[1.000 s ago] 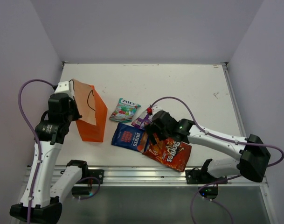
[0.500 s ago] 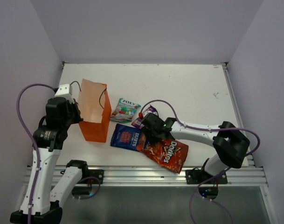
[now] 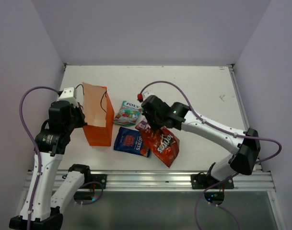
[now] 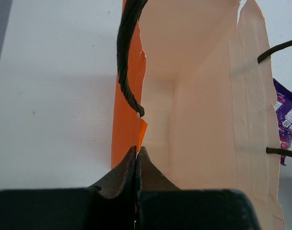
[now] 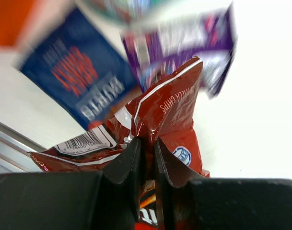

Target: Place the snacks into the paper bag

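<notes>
Pulled up since a second ago, the Doritos bag (image 5: 172, 112) hangs clamped in our right pincer (image 5: 146, 143), while our left pincer (image 4: 137, 153) pinches the paper bag (image 4: 203, 96) to steady it.

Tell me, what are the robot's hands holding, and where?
The left hand pinches the paper bag by its top rim. The right hand pinches the Doritos bag by a crumpled fold at one end.

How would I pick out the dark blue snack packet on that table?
Find the tall orange paper bag at the left. Just right of its base lies the dark blue crinkly packet. Only it is blue with a red panel.
</notes>
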Motion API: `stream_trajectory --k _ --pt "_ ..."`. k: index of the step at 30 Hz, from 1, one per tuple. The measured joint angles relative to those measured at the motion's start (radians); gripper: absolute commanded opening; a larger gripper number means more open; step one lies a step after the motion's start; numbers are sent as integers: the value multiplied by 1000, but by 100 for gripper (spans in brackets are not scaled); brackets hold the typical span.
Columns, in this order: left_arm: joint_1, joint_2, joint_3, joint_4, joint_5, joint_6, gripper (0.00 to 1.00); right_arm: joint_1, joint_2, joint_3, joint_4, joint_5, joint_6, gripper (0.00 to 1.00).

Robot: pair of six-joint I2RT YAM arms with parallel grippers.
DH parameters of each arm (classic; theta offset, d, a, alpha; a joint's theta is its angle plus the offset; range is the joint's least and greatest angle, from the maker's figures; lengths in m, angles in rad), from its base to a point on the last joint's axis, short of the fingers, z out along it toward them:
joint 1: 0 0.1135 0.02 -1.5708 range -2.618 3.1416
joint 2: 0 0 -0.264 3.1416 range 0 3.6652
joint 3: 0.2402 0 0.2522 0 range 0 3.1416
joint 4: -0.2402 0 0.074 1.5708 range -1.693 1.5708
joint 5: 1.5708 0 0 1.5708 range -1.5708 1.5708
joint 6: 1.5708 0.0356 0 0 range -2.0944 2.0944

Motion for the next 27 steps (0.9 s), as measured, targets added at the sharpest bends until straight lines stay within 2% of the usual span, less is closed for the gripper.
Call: stream_trajectory --k 3,7,9,13,19,22,27 --pt "-9 0 0 0 0 0 0 0 -1 298 -70 50 -42 0" --pt "-20 0 0 0 0 0 0 3 -5 605 -37 106 -107 0" --pt "-24 0 0 0 0 0 0 3 -14 658 20 122 -143 0" --pt "-28 -1 0 0 2 0 0 3 0 664 161 136 -233 0" --pt "-34 -7 0 -1 14 0 0 3 107 638 479 74 -354 0" --pt "-34 -9 0 -5 17 0 0 3 226 735 585 28 -387 0" --pt "-35 -13 0 -19 20 0 0 3 430 1014 690 -29 -429 0"
